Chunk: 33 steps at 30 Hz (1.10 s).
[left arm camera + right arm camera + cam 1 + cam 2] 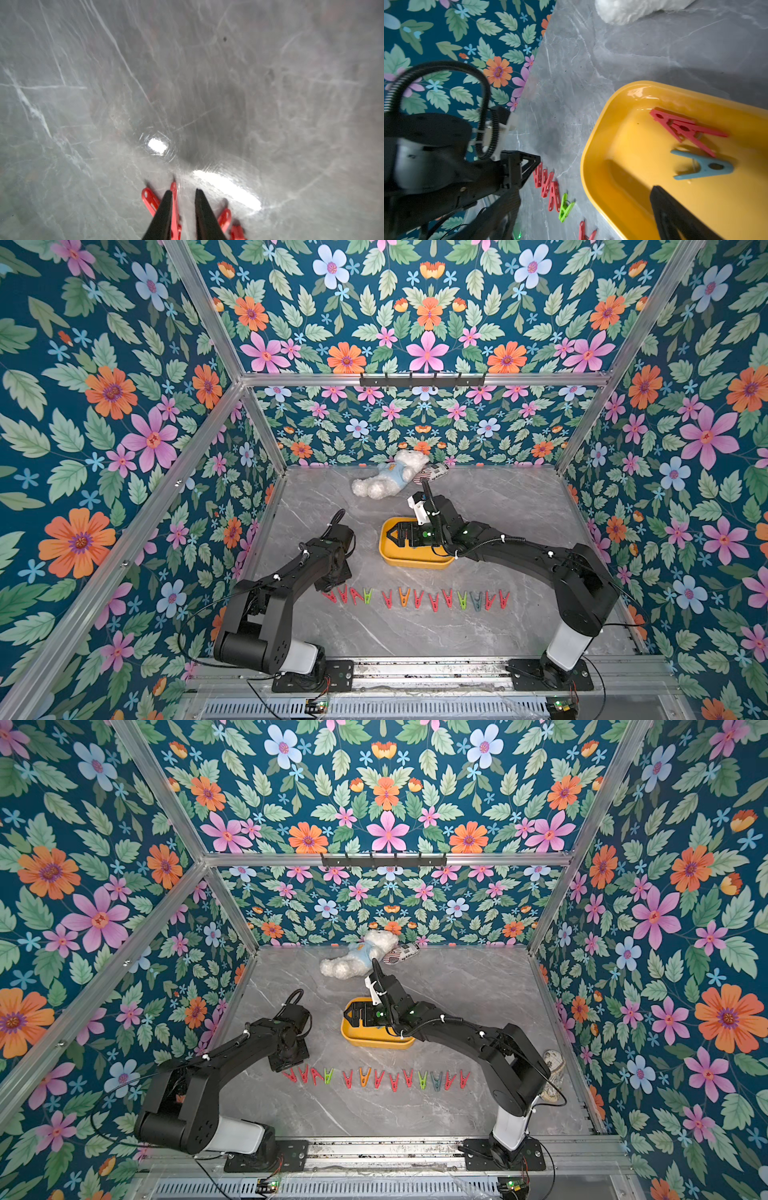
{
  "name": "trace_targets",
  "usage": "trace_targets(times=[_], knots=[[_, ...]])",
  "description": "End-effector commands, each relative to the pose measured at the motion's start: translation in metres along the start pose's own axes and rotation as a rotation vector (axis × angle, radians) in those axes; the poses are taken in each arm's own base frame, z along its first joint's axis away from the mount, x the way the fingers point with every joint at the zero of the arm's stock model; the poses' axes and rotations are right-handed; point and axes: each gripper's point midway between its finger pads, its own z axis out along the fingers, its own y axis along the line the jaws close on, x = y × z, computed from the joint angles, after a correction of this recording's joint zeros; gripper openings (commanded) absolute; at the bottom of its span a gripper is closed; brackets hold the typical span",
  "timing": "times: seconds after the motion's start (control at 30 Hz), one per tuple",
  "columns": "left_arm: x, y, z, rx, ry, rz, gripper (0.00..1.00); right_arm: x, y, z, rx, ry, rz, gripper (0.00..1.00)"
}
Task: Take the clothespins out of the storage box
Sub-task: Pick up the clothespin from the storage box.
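Red and blue clothespins (685,128) lay in the yellow box (415,562), mid-frame in both top views: light, stiff, slick, probably best pinched across the flat sides. The right claw (395,536) gaped over them; the left claw (183,190) stood slightly parted.

No legible txt, nos. or brand anywhere. Closest candidates:

- Teddy bear (376,486): blue shirt w/ small orange emblem on chest, too small to read in both top views.
- Black-&-white patterned item (431,473) just beside bear's head: dark marks may be lettering, can't make out.
- Pale printed item (552,1073) by the wall in a top view, partly hidden: pattern only, illegible.
- Clothespins (418,598) & storage box (384,547): plain plastic, no markings readable, even close up in right wrist view.
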Motion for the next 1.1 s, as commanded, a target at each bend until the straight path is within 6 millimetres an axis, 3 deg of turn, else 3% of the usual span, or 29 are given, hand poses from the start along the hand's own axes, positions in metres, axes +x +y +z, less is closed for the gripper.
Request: trace_targets(times=[0.0, 0.17, 0.27, 0.47, 0.67, 1.07], knots=[[-0.01, -0.004, -0.013, 0.03, -0.031, -0.002, 0.27, -0.001, -0.025, 0.001, 0.1, 0.0, 0.032, 0.99], [-0.03, -0.044, -0.046, 0.273, -0.099, -0.003, 0.41, -0.005, -0.044, 0.005, 0.157, 0.012, 0.001, 0.93], [-0.042, -0.065, -0.069, 0.404, -0.14, -0.009, 0.55, -0.005, -0.061, 0.008, 0.219, 0.041, 0.006, 0.89], [-0.054, -0.09, -0.098, 0.537, -0.189, -0.001, 0.99, -0.002, -0.08, 0.018, 0.311, 0.074, 0.031, 0.77], [-0.06, -0.107, -0.111, 0.585, -0.203, 0.035, 1.0, 0.011, -0.095, 0.03, 0.365, 0.129, 0.112, 0.6], [-0.065, -0.116, -0.114, 0.602, -0.208, 0.071, 1.0, 0.029, -0.115, 0.054, 0.439, 0.194, 0.221, 0.6]])
